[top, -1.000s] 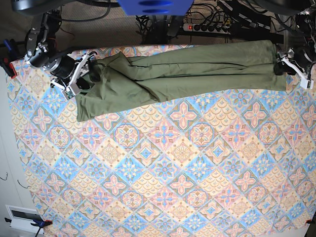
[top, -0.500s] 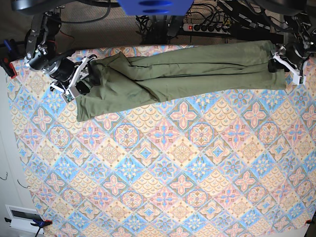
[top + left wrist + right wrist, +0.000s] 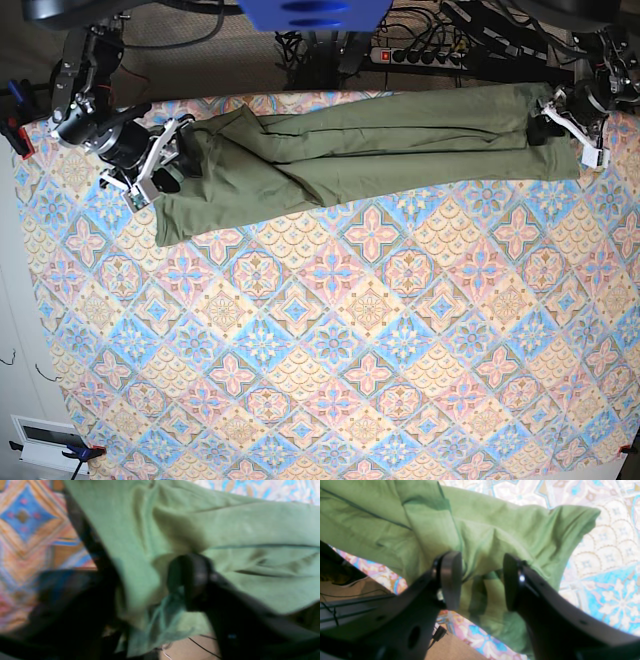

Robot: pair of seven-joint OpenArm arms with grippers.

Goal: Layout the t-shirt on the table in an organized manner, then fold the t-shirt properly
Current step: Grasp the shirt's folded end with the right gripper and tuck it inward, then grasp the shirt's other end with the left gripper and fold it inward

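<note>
While both arms sit at the far edge of the table (image 3: 330,380), the t-shirt (image 3: 370,145) lies stretched in a long, narrow band along that edge, spanning nearly the whole width between them. It is rumpled rather than flat: long creases run down its length, and at the end by the right gripper (image 3: 165,155) the cloth bunches into folds, with one corner spreading down onto the tile-pattern cloth.

From the right wrist camera, the right gripper (image 3: 481,580) stands with its two dark pads well apart, and green fabric of the t-shirt (image 3: 495,530) rises up between them in a soft ridge. The pads flank the cloth without pinching it; a clear gap shows on both sides, so this hand is partly open and holding nothing.

At the other end, the left gripper (image 3: 565,120) sits over the corner of the shirt, right at the table's back edge. Its wrist view is blurred. One dark finger (image 3: 192,580) presses into the t-shirt (image 3: 225,542), and cloth is gathered and puckered around it, with a loose fold hanging below past the table edge. The other finger is a dark smear on the far side of the fabric. I cannot tell whether the jaws have closed on the cloth

Behind the table, a power strip (image 3: 420,55) and tangled cables lie on the floor
</note>
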